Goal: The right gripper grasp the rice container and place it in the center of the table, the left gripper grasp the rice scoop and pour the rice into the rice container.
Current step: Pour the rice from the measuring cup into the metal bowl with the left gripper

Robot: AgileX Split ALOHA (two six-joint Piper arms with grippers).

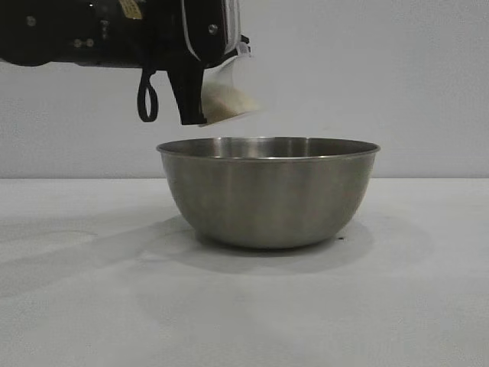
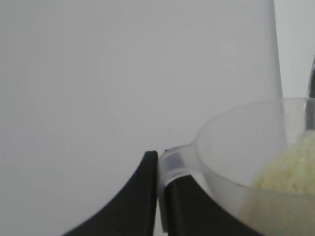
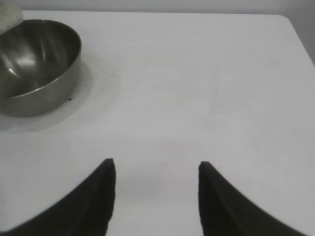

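Note:
The steel rice container [image 1: 269,193] stands upright on the white table [image 1: 92,306]; its inside [image 3: 34,64] looks bare. Above its left rim my left gripper [image 1: 191,115] is shut on the handle of the translucent rice scoop [image 1: 229,92], which is tilted toward the bowl. Rice [image 1: 221,102] lies heaped inside the scoop [image 2: 236,147], pale and grainy [image 2: 288,169], and the handle [image 2: 172,164] sits pinched between the black fingers [image 2: 140,196]. My right gripper [image 3: 156,164] hovers open over bare table, well away from the container, with nothing between its fingers.
The table's far edge and rounded corner [image 3: 283,19] show in the right wrist view. A plain grey wall [image 1: 397,76] stands behind the table.

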